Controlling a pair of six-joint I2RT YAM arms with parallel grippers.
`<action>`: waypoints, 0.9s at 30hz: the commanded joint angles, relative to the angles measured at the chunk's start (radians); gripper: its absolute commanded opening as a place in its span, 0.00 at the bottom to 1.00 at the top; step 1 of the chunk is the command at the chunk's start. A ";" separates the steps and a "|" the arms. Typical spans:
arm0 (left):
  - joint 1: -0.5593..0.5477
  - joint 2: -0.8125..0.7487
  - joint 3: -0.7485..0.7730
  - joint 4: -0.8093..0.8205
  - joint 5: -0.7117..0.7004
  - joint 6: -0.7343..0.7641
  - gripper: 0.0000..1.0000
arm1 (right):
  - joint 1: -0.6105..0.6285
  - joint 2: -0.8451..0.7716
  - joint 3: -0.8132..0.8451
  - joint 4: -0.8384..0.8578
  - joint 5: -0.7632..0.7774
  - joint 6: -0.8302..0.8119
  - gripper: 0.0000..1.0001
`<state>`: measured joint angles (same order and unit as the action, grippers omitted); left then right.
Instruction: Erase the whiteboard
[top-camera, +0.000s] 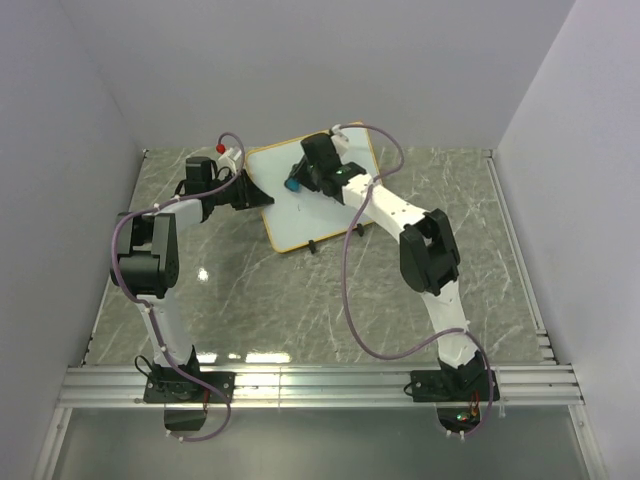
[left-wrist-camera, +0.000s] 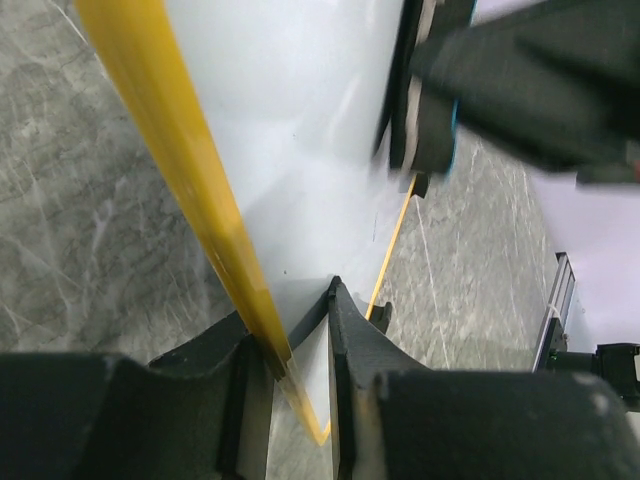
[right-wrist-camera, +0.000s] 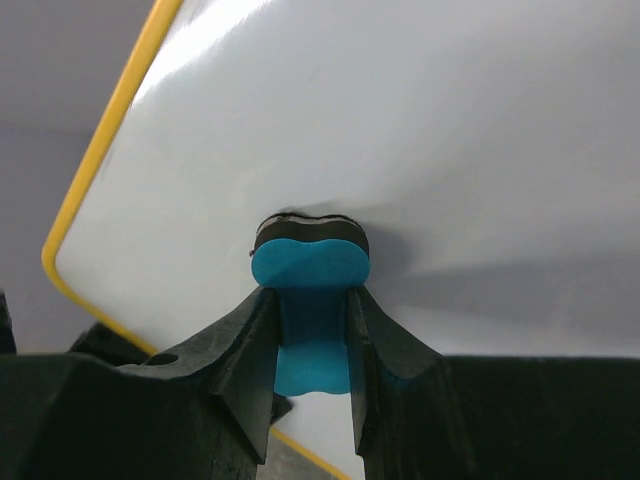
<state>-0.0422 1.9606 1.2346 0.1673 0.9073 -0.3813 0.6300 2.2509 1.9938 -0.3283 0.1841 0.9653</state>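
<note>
Closest, my right fingers (right-wrist-camera: 235, 350) gripped the blue eraser (right-wrist-camera: 310, 265) against the whiteboard (right-wrist-camera: 420, 120) (a small dark mark still on it); my left fingers (left-wrist-camera: 365, 350) pinched its edge. Mid-wipe, I judged; next needed steady strokes.

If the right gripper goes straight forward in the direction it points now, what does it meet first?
The small white board with the orange-yellow frame. The right gripper holds a blue eraser block, whose dark pad seems pressed against that surface.
</note>
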 joint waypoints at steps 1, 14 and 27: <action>-0.071 0.024 0.008 0.003 -0.084 0.151 0.00 | -0.147 0.070 -0.069 -0.095 0.140 -0.023 0.00; -0.070 0.030 0.022 -0.037 -0.104 0.185 0.00 | -0.276 0.016 -0.210 -0.074 0.138 0.009 0.00; -0.067 0.040 0.019 -0.031 -0.105 0.173 0.00 | -0.231 -0.077 -0.395 -0.022 0.120 0.087 0.00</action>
<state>-0.0669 1.9568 1.2720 0.1715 0.9295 -0.3588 0.3622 2.1395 1.7367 -0.2295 0.3077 1.0222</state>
